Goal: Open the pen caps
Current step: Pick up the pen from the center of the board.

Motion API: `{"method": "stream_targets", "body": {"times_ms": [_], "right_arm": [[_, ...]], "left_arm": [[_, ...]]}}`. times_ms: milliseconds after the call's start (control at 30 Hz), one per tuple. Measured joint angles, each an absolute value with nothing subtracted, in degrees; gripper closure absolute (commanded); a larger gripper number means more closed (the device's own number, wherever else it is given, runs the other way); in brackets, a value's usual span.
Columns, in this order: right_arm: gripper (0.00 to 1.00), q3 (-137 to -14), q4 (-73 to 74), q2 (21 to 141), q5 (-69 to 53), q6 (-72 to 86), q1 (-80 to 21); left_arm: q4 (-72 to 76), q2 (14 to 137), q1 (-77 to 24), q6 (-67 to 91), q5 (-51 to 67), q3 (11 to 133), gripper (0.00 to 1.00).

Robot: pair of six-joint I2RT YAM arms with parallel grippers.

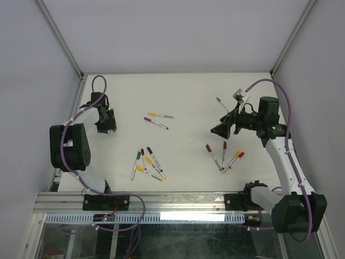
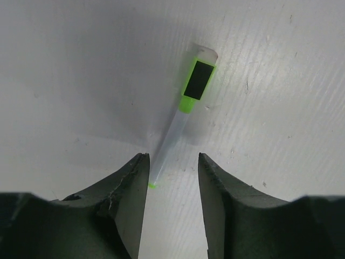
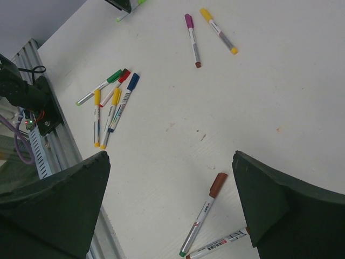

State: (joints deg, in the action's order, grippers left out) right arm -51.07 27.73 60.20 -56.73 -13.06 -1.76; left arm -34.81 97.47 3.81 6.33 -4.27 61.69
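In the left wrist view a bright green pen (image 2: pixel 178 124) lies on the white table, its green cap (image 2: pixel 198 81) at the far end. Its thin near end sits between the fingers of my left gripper (image 2: pixel 172 156), close beside the left finger, with a gap to the right one. The jaws stand apart. My left gripper (image 1: pixel 107 127) is low at the table's far left. My right gripper (image 3: pixel 171 156) hangs wide open above the table with nothing in it. Below it lies a brown-capped pen (image 3: pixel 205 216), brown cap (image 3: pixel 218 184) on. Capped pens lie in a cluster (image 3: pixel 110 100).
A purple-capped pen (image 3: pixel 192 40) and a yellow-capped pen (image 3: pixel 218 31) lie at mid table. Several more pens (image 1: pixel 223 156) lie near the right arm, and one grey pen (image 1: pixel 221 102) lies behind the right gripper. The metal rail (image 1: pixel 161 200) runs along the near edge.
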Motion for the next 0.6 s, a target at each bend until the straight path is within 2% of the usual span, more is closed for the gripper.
{"method": "stream_targets", "body": {"times_ms": [133,367,500,600], "right_arm": [[0.01,-50.7,26.9,60.2,-57.4,-12.3,-1.8],[0.01,-50.7,26.2,60.2,-57.9,-11.6,-1.8],[0.01,-50.7,25.9,60.2,-58.0,-11.4,-1.8],[0.01,-50.6,25.5,60.2,-58.6,-10.9,-1.8]], "left_arm": [[-35.7,99.9,3.8,6.1,-3.9,63.5,0.7],[-36.2,102.7,3.8,5.7,-4.0,65.2,0.8],[-36.6,102.8,3.4,5.7,-4.9,65.2,0.88],[-36.8,102.8,2.4,5.7,-5.9,65.3,0.99]]}}
